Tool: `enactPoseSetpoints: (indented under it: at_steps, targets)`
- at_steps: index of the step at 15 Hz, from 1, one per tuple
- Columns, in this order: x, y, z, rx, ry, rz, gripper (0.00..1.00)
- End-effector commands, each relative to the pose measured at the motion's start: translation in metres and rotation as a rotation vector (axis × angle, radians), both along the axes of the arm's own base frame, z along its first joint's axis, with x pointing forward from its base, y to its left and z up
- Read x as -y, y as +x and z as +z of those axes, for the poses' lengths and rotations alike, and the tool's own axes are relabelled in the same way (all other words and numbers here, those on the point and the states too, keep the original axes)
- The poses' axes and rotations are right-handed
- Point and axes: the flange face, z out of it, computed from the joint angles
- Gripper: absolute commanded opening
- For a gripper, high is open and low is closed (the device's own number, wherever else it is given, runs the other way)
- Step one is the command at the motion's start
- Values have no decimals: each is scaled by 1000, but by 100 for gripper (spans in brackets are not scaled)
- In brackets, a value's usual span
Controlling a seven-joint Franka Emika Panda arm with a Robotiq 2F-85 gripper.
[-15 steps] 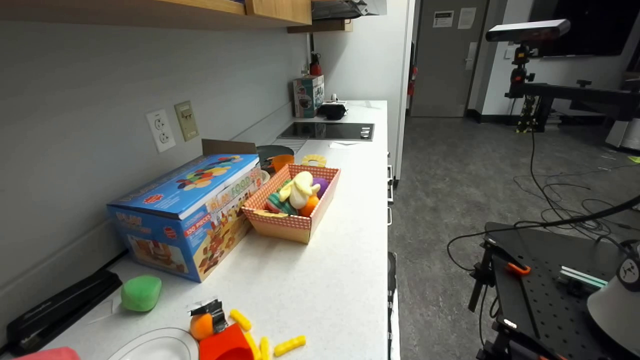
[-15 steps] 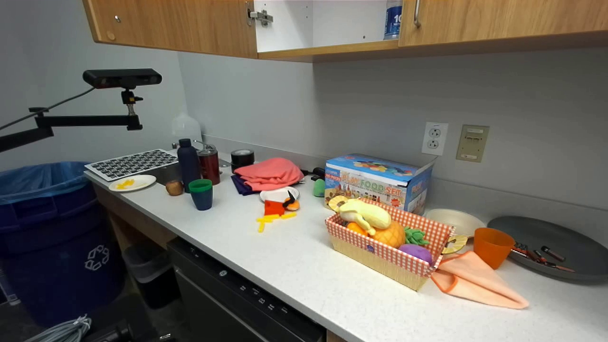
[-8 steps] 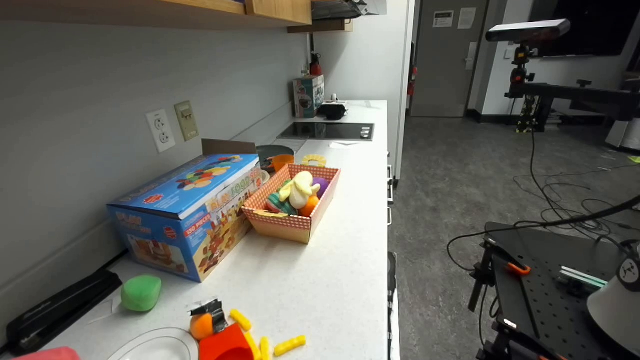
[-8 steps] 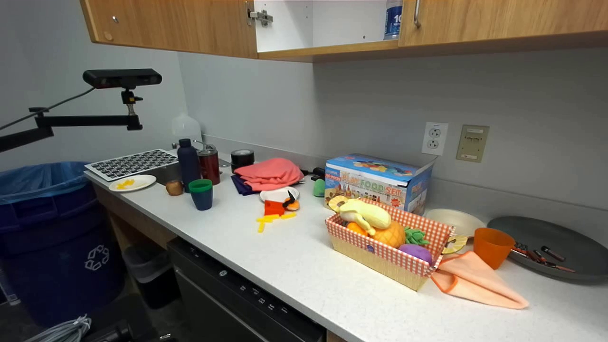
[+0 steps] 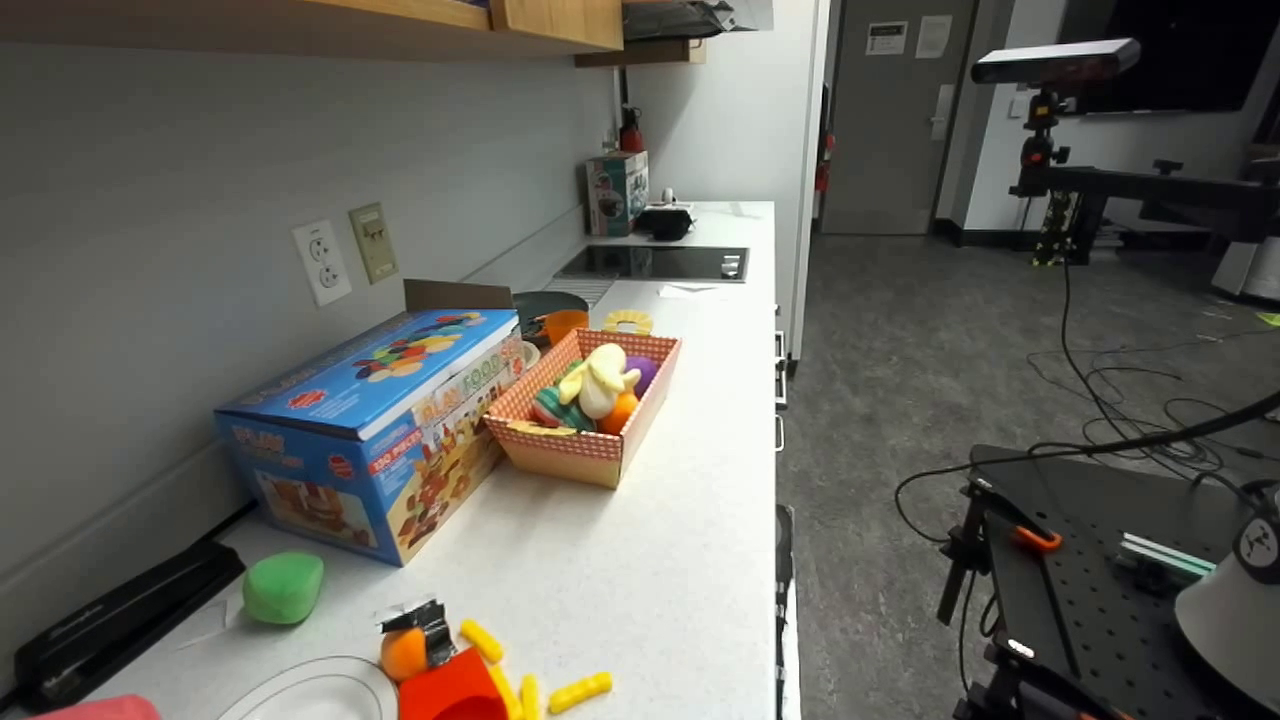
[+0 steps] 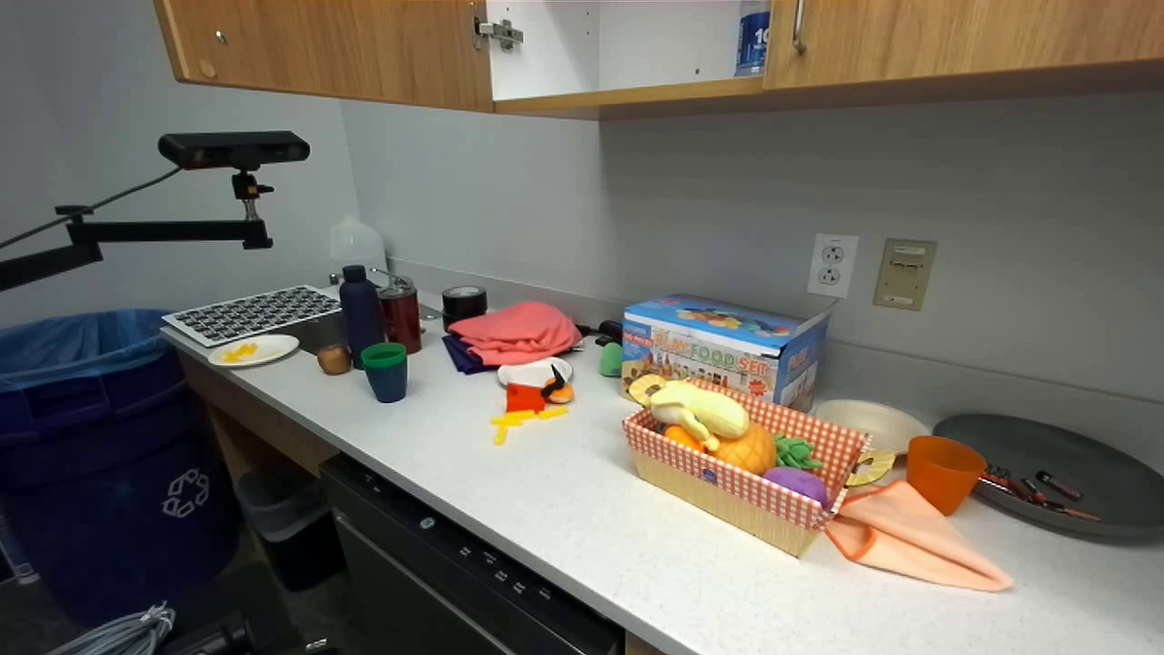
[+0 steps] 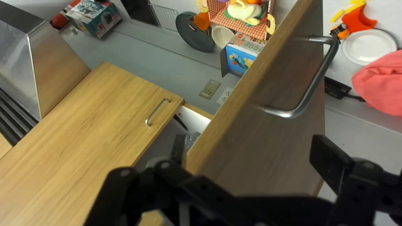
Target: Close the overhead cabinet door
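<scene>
Door position: In an exterior view we find the flat wood-grain overhead cabinet door standing open, swung out from the white cabinet interior on a silver metal hinge.
Door handle: In the wrist view we see the curved metal bar handle fixed to the door's shaded face.
Gripper: We locate the black two-finger gripper at the door in the wrist view, the panel lying between its two sides.
Fingers: We read them as released and spread wide apart.
Contact: One finger overlaps the door's edge in that view; we cannot tell whether it touches.
Adjacent door: We note a light wood-grain neighbouring door, closed, with a slim metal pull.
Bottle: A blue-labelled bottle stands inside the opening, next to the neighbouring door.
Countertop: Below, we have a long white speckled countertop.
Basket: On it, a rectangular red-checked basket holds a pale yellow toy banana and a purple toy.
Box: A blue printed cardboard box stands just beside the basket, nearer the wall.
Cup: A translucent orange cup stands beside a round dark grey pan.
</scene>
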Motion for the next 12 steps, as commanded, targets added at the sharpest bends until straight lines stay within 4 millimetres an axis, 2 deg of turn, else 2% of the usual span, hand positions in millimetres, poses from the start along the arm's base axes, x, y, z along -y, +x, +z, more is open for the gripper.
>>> enactPoseSetpoints:
  at_steps: [1,5,12]
  targets:
    - [6,15,-29,20,-55,-127,100]
    - [17,36,-49,35,-163,-237,100]
    - [28,41,-65,14,-325,-362,100]
